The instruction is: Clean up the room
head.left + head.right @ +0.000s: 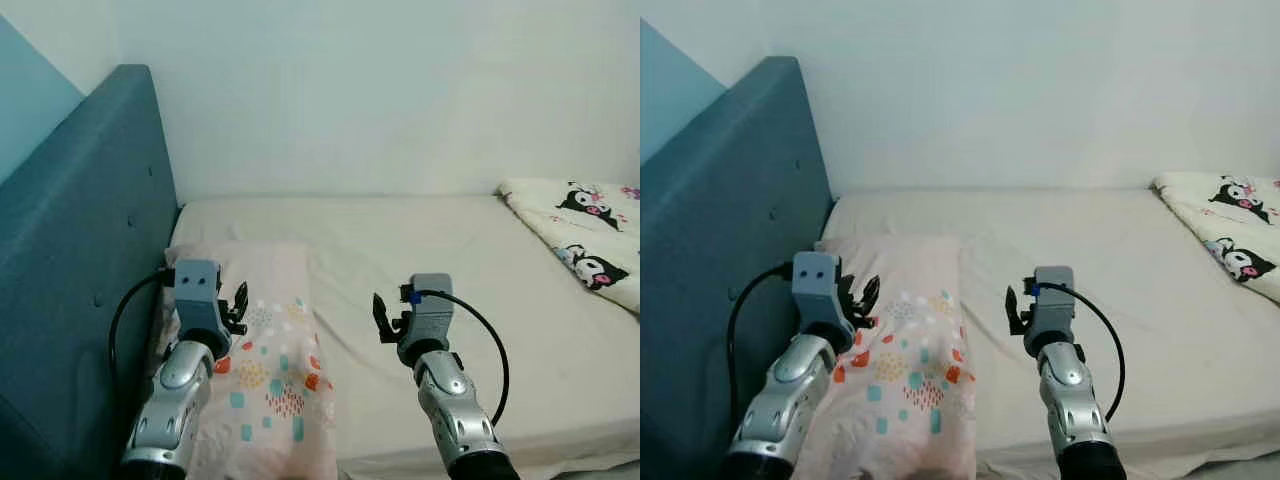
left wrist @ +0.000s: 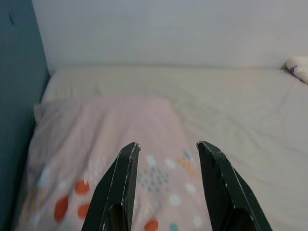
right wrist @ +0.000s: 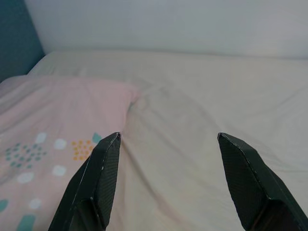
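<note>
A pink pillow (image 1: 265,350) with coloured dots lies flat on the cream bed sheet (image 1: 420,250), close to the blue headboard (image 1: 80,230). My left gripper (image 1: 237,308) hovers open well above the pillow (image 2: 96,130), nothing between its fingers (image 2: 122,178). Over the bare sheet beside the pillow's right edge, my right gripper (image 1: 381,318) is open and empty. Its wrist view looks along the sheet (image 3: 192,96) with the pillow (image 3: 53,125) off to one side.
A white blanket (image 1: 590,235) printed with black cartoon figures is bunched at the bed's far right. A pale wall (image 1: 380,90) runs behind the bed. The mattress front edge (image 1: 560,455) is near my right arm.
</note>
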Robot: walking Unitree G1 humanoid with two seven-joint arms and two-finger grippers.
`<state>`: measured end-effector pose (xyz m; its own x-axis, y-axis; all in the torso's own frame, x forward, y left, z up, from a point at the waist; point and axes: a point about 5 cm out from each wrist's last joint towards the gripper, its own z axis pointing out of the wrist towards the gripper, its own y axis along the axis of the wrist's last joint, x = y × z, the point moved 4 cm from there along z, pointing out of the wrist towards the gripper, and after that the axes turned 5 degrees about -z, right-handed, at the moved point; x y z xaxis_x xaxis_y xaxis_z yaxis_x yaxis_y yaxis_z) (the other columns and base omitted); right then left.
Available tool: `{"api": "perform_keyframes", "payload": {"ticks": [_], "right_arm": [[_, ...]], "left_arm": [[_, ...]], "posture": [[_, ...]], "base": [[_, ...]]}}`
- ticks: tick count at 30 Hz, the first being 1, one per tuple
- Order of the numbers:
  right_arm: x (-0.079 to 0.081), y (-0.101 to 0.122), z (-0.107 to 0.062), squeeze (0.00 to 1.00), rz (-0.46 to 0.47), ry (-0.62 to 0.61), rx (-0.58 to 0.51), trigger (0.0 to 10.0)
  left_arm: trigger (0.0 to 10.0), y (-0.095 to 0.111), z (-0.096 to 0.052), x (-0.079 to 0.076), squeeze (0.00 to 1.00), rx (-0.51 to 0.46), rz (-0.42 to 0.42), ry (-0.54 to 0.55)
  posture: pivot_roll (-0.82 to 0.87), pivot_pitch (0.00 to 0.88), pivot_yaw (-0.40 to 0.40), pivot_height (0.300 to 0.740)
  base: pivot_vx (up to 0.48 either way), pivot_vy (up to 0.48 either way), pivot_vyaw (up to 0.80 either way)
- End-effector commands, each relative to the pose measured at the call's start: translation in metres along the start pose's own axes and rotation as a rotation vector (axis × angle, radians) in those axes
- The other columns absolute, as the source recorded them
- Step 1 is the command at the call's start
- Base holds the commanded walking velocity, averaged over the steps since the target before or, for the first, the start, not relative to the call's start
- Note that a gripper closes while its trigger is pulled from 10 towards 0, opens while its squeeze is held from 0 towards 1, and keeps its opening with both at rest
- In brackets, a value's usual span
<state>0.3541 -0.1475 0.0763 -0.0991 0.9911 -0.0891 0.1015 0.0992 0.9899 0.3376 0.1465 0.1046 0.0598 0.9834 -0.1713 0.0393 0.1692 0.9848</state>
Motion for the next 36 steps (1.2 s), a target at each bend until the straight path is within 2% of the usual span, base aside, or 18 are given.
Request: {"api": "perform_keyframes", "payload": {"ticks": [1, 6, 14, 26, 36], "right_arm": [[0.0004, 0.0019, 0.001, 0.0, -0.013, 0.006, -0.002, 10.0], [0.0015, 0.0013, 0.0014, 0.0, 0.0, 0.003, 0.002, 10.0], [0.0015, 0.0007, -0.0014, 0.0, 0.009, 0.002, -0.001, 10.0], [-0.0016, -0.0007, -0.006, 0.0, 0.032, -0.03, -0.012, 10.0], [-0.0023, 0.0003, -0.0084, 0.0, 0.025, -0.037, -0.014, 10.0]], "left_arm": [[10.0, 0.0005, -0.0031, -0.002, 0.0, -0.008, -0.022, 0.0], [10.0, -0.0007, -0.0036, 0.002, 0.0, -0.001, -0.019, 0.007], [10.0, 0.0035, -0.002, -0.002, 0.0, -0.013, 0.009, 0.004], [10.0, -0.0015, -0.001, -0.0034, 0.0, 0.023, -0.011, 0.005], [10.0, 0.001, -0.0005, -0.0069, 0.0, 0.012, -0.021, 0.004]], "posture": [[0.05, 0.0, -0.132, 0.74], [0.04, 0.0, -0.12, 0.74], [0.04, 0.0, -0.098, 0.74], [0.03, 0.0, -0.069, 0.74], [0.01, 0.0, -0.051, 0.74]], "base": [[0.0, 0.0, 0.0], [0.0, 0.0, 0.0], [0.0, 0.0, 0.0], [0.0, 0.0, 0.0], [0.0, 0.0, 0.0]]}}
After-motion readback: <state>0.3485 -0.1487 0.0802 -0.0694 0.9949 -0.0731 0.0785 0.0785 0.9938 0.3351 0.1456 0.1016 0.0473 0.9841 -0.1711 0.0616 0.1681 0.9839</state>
